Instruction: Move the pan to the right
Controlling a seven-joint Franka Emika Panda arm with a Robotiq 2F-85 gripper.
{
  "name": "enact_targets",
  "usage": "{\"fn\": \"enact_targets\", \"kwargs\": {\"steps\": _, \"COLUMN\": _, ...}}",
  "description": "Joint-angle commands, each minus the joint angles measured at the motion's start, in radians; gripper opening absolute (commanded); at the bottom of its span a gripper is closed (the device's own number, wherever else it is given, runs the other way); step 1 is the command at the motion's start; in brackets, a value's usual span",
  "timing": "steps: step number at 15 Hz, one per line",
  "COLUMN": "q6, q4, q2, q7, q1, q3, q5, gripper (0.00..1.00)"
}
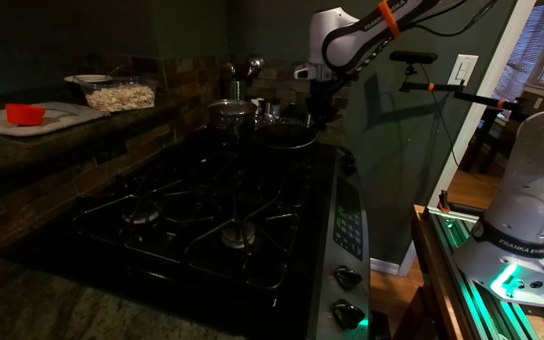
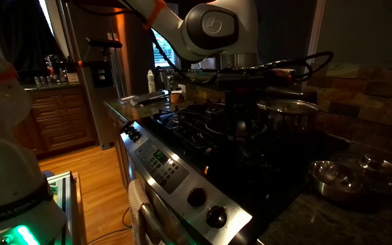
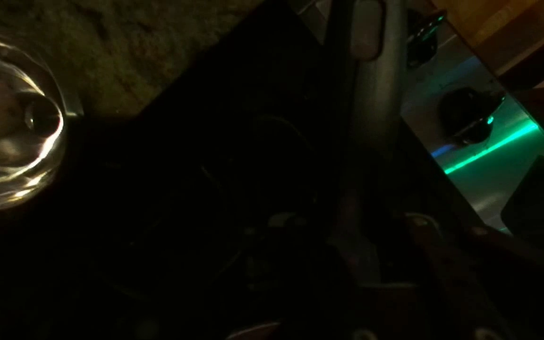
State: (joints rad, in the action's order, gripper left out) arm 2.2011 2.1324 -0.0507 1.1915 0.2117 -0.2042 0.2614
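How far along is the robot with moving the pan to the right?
Done: the end effector looks closed on the handle of the pan. In hand, presumably: the shift right, with the pan beside the steel pot; it's too dark to tell whether the pan is lifted. Left, probably: setting the pan in its final spot and letting go, since the grip isn't released yet.

Dim kitchen, gas stove (image 1: pixel 234 203), seemingly stone counter (image 1: pixel 64 302)

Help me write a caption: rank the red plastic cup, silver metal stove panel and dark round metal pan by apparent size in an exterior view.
1. Silver metal stove panel
2. Dark round metal pan, left rim dim
3. Red plastic cup
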Motion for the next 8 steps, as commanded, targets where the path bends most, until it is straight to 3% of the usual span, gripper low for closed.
{"fn": "enact_targets", "kwargs": {"steps": 1, "q6": -0.02, "q4": -0.026, "q2": -0.013, "q7": -0.027, "q1": 0.013, "q3": -0.013, "q5": 0.043, "gripper": 0.08}}
{"fn": "enact_targets", "kwargs": {"steps": 8, "q6": -0.017, "q4": -0.046, "q2": -0.058, "q7": -0.054, "q1": 0.037, "q3": -0.033, "q5": 0.06, "gripper": 0.08}}
